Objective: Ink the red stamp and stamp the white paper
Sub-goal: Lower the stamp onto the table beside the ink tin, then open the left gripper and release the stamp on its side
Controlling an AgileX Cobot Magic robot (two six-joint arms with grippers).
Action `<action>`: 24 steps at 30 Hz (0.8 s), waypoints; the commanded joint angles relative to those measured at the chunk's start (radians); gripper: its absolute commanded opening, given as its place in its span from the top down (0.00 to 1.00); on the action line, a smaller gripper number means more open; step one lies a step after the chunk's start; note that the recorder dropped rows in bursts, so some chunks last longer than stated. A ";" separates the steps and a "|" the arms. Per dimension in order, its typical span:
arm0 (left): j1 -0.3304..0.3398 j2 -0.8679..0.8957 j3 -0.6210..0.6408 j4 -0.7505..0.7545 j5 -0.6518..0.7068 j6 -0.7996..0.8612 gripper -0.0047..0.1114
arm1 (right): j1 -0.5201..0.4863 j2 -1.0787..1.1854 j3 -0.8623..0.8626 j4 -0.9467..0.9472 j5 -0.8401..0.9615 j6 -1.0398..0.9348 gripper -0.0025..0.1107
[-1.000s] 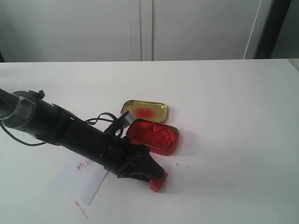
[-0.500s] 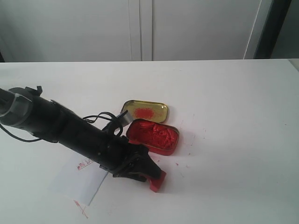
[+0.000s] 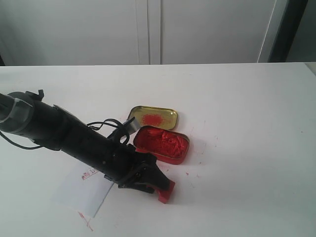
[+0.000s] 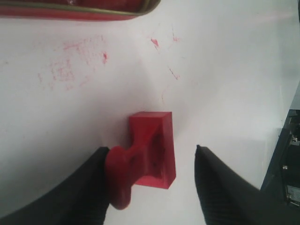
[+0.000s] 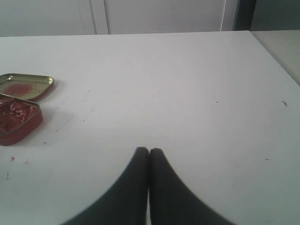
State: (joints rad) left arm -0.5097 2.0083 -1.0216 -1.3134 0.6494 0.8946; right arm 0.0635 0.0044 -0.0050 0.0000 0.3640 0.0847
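The left arm (image 3: 74, 138) draws back a little toward the left edge of the exterior view. Its grey collar (image 3: 15, 116) now sits nearer that edge than a second ago, and the black forearm lies slightly higher over the table. The left gripper (image 3: 159, 183) follows by a small shift, and the stamp (image 3: 167, 191) at its tips edges barely leftward with it.

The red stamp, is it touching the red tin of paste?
Apart. The left wrist view shows it: the red stamp lies well clear of the red tin, with a stretch of bare, ink-smudged table between them.
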 commanded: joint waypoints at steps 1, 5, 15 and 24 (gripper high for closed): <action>0.002 0.004 0.007 0.051 -0.029 -0.005 0.45 | -0.006 -0.004 0.005 -0.008 -0.015 0.003 0.98; 0.002 0.004 0.007 0.051 -0.025 -0.005 0.45 | -0.006 -0.004 0.005 -0.008 -0.015 0.003 0.98; 0.002 -0.057 0.007 0.117 -0.087 -0.038 0.45 | -0.006 -0.004 0.005 -0.008 -0.015 0.003 0.98; 0.002 -0.093 0.007 0.337 -0.126 -0.198 0.45 | -0.006 -0.004 0.005 -0.008 -0.015 0.003 0.98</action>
State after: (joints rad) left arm -0.5097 1.9143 -1.0216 -1.0271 0.5282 0.7249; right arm 0.0635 0.0044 -0.0050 0.0000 0.3640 0.0847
